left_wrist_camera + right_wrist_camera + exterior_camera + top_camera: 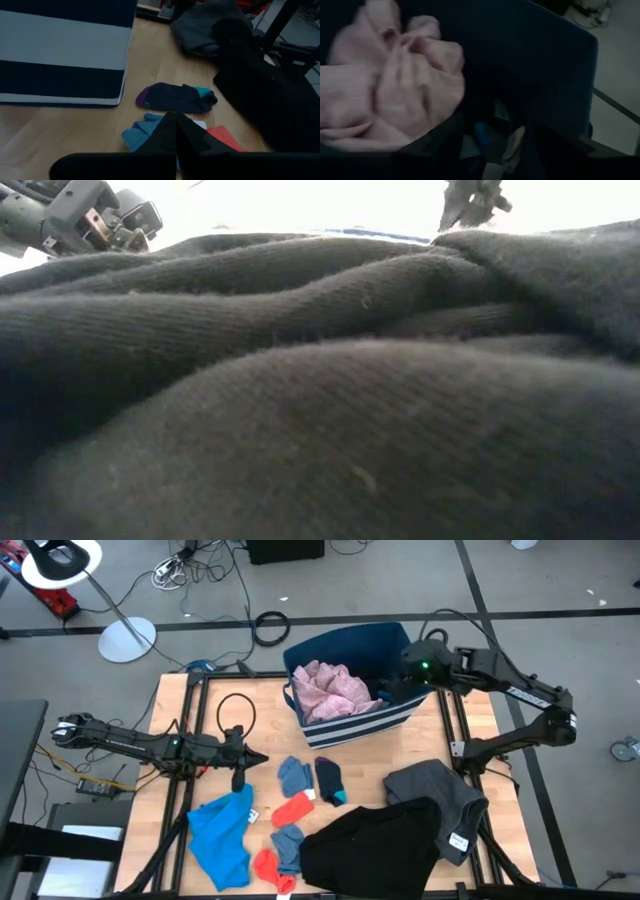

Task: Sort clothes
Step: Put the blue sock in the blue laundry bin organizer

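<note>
A pink garment (330, 690) lies bunched inside the navy, white-striped bin (400, 718). My right gripper (495, 150) hangs open over the bin's right part, beside the pink garment (395, 85), with nothing between its fingers. My left gripper (176, 131) is shut and empty above the table's left side (240, 768), pointing toward the socks. On the table lie a navy sock (175, 97), grey-blue socks (294, 777), red socks (293, 810), a bright blue garment (222, 835), a black garment (370, 845) and a dark grey garment (440, 795).
The black garment (320, 380) fills the low view, lying over the table's near edge. The bin stands at the far middle of the table. Bare wood (260, 705) shows to the left of the bin. Cables and a lamp base (127, 638) lie on the floor beyond.
</note>
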